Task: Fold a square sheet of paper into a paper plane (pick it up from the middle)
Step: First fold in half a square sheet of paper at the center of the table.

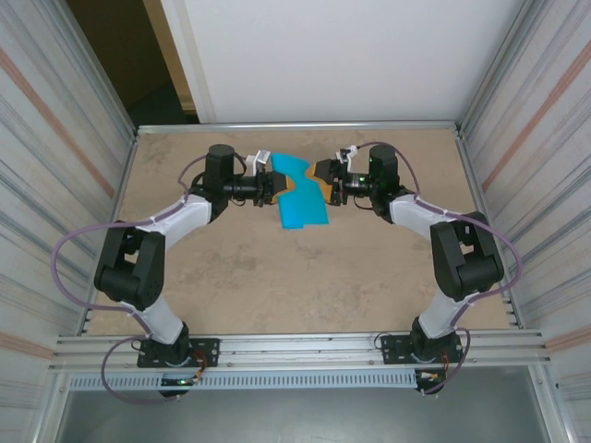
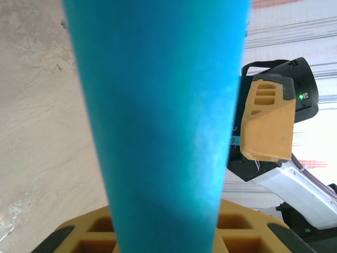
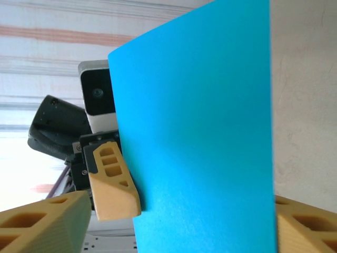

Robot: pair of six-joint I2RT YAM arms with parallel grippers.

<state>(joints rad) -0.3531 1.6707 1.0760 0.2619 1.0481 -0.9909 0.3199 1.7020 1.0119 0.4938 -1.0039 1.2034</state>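
Left gripper (image 1: pixel 279 187) closed on the square sheet of paper (image 1: pixel 303 208); right gripper (image 1: pixel 325 181) open around it.
I saw the left jaws drawn nearly together on the sheet's left edge, with one tan finger (image 3: pixel 113 184) lying against the teal face in the right wrist view. The right jaws stood wide apart, one finger (image 3: pixel 45 221) on either side of the sheet, and I could not tell whether either touched it. The sheet hung bent between the two facing wrists, over the far middle of the table (image 1: pixel 277 277). I could not tell whether its near corner rested on the surface. In the left wrist view it rose from between the left fingers, with a right finger (image 2: pixel 268 124) just beside its right edge.
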